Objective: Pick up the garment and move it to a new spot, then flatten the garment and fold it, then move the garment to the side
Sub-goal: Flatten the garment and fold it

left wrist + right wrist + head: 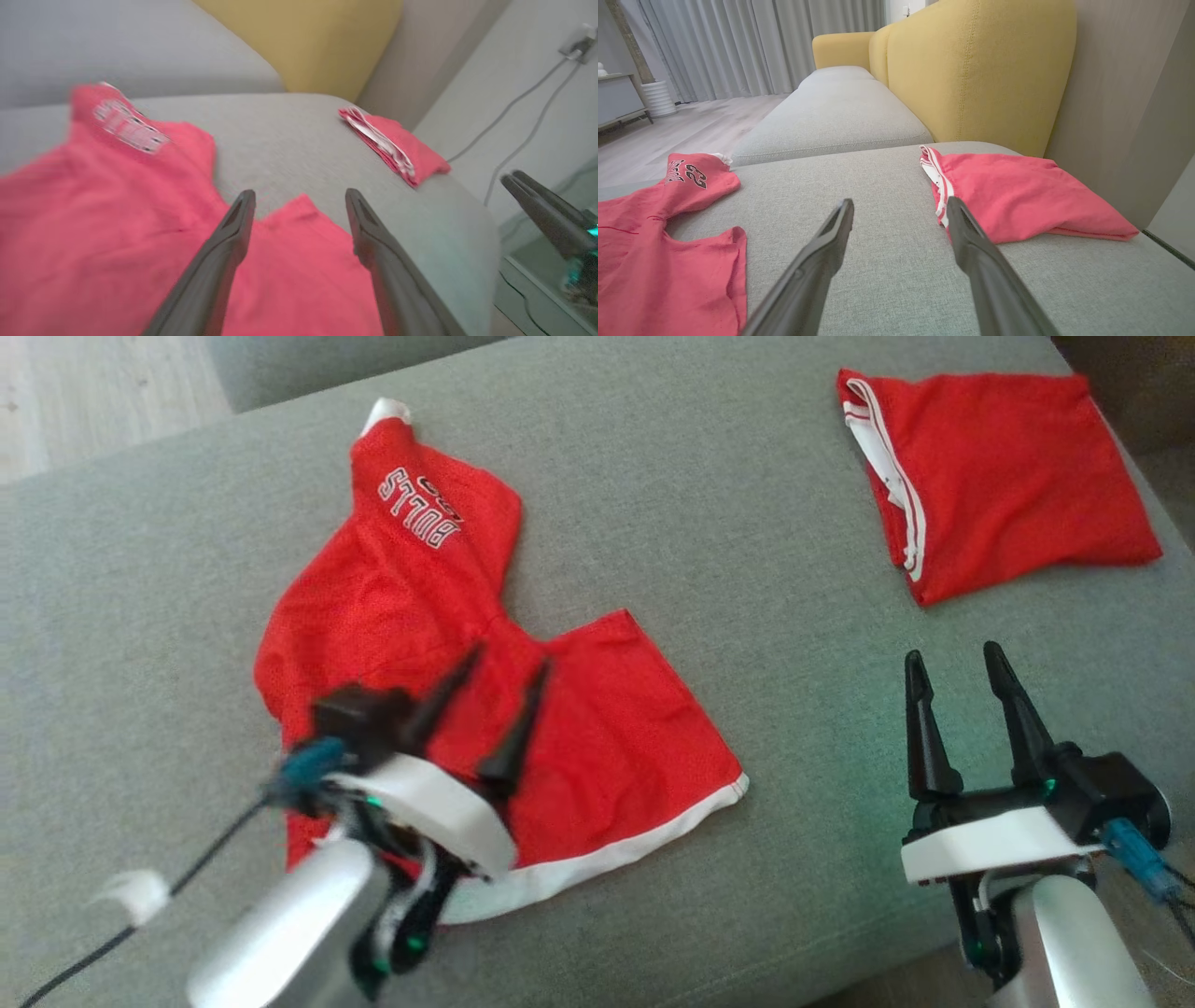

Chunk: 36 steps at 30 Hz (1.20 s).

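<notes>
Red white-trimmed mesh jersey (597, 737) rumpled on grey fabric cushion (700, 504); left gripper (511, 658), right gripper (952, 655) spread, empty. Likely flatten step; next pinch hem corners, pull taut

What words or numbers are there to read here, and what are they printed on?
"BULLS": white lettering on the spread red garment, upside down in the head view.
"23": the number beside it, read from the right wrist view.
No print shows on the folded red garment.
Left wrist view: the print is too blurred to read.
</notes>
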Available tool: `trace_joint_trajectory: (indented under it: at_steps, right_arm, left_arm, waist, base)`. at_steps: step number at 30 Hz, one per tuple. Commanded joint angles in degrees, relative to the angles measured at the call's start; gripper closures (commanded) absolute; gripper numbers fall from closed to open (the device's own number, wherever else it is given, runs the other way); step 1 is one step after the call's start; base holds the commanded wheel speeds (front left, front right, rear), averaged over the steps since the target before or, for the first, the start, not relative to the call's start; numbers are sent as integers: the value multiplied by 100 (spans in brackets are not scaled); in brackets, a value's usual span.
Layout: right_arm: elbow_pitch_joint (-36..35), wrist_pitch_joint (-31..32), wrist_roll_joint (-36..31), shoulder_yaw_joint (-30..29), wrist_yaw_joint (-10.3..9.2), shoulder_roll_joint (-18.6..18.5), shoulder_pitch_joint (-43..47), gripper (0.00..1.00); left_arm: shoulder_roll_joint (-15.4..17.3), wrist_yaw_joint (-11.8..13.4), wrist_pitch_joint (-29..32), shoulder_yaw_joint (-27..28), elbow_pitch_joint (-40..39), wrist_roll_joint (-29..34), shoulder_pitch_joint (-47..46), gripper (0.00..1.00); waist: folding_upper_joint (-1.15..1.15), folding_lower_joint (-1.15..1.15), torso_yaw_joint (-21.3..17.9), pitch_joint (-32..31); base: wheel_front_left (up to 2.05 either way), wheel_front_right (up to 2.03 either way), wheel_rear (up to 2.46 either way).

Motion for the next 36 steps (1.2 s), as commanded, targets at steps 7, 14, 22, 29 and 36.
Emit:
trace_joint_trajectory:
  at_steps: [7,14,22,29,36]
  right_arm:
    - [-277,-38,-121,-29,42,-28,136,0]
    - [-353,-38,-319,-264,42,-28,213,0]
    - [-338,-38,-425,-396,42,-28,283,0]
    - [-205,-38,-391,-240,42,-28,378,0]
    - [-74,-38,-257,-48,42,-28,503,0]
  left_arm:
    - [340,432,-757,743,-204,46,384,0]
    - [478,557,-1682,1117,-9,205,1008,0]
    - [110,141,-1868,1766,294,912,1579,0]
    - [-526,-349,-1871,2821,379,1839,2298,0]
    - [-1018,-848,-1871,3576,423,2414,2665,0]
  waist:
    - [0,0,314,-289]
    - [0,0,796,-560]
    - [0,0,1358,-659]
    - [0,0,1607,-773]
    - [0,0,1616,-868]
  base:
    - [0,0,0]
    - [0,0,0]
    - [0,0,0]
    - [0,0,0]
    - [0,0,0]
